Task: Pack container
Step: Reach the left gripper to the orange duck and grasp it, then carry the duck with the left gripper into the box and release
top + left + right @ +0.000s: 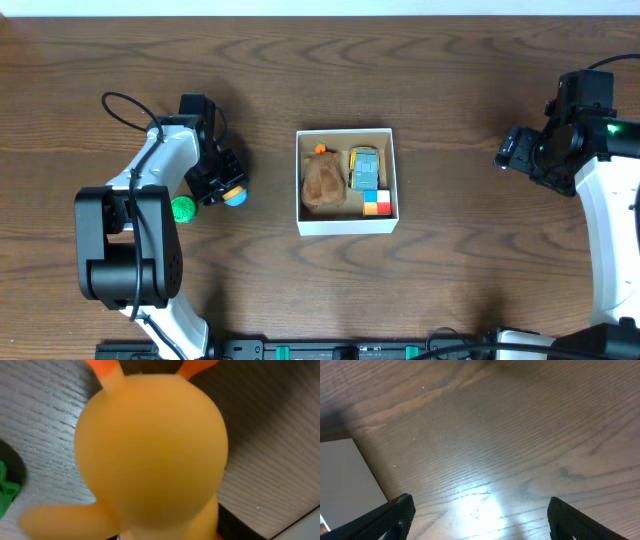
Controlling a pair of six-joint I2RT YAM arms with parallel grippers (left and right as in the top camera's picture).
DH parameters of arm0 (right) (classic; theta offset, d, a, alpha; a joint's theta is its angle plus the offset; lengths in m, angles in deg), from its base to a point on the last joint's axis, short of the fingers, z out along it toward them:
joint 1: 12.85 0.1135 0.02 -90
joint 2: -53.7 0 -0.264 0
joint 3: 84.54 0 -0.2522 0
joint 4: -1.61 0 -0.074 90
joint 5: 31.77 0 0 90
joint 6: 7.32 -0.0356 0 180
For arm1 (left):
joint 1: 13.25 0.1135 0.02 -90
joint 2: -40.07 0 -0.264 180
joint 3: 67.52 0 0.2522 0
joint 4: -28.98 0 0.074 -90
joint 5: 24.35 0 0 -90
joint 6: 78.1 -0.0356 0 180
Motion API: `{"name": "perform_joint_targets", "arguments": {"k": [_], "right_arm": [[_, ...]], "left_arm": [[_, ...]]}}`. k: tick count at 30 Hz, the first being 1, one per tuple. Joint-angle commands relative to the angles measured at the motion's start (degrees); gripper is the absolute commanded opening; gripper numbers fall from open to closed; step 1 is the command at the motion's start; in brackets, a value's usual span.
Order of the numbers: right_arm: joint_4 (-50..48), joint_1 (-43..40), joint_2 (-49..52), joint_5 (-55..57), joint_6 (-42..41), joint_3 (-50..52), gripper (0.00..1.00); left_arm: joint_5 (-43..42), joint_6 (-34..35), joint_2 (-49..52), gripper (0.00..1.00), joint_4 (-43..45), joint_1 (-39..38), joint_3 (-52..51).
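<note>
The container (347, 225), a white-walled box with a brown inside, sits mid-table. It holds a brown plush toy (322, 182), a blue and yellow toy car (364, 168) and a coloured cube (377, 203). My left gripper (228, 190) is left of the container, closing on an orange round toy (235, 194) with a blue part. That toy fills the left wrist view (150, 455) and hides the fingers. My right gripper (512, 152) is open and empty far right of the container, over bare wood (480, 515).
A green toy (183, 209) lies on the table just left of the orange toy and shows at the left edge of the left wrist view (5, 492). The container's white wall shows at the left of the right wrist view (345, 480).
</note>
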Motion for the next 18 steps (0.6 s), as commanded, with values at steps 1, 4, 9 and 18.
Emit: {"name": "perform_joint_targets", "arguments": {"k": [1, 4, 9, 18], "right_arm": [[0.17, -0.35, 0.07, -0.17, 1.05, 0.37, 0.86], [0.15, -0.35, 0.07, -0.2, 1.05, 0.37, 0.86], [0.15, -0.35, 0.07, -0.2, 1.07, 0.37, 0.87], [0.07, -0.35, 0.07, -0.17, 1.05, 0.37, 0.87]], "left_arm": [[1.16, 0.07, -0.11, 0.43, -0.04, 0.13, 0.63], [1.16, -0.17, -0.15, 0.3, -0.2, 0.13, 1.33], [1.14, -0.59, -1.44, 0.12, -1.49, 0.13, 2.23], [1.16, -8.2, -13.73, 0.07, -3.3, -2.1, 2.49]]}}
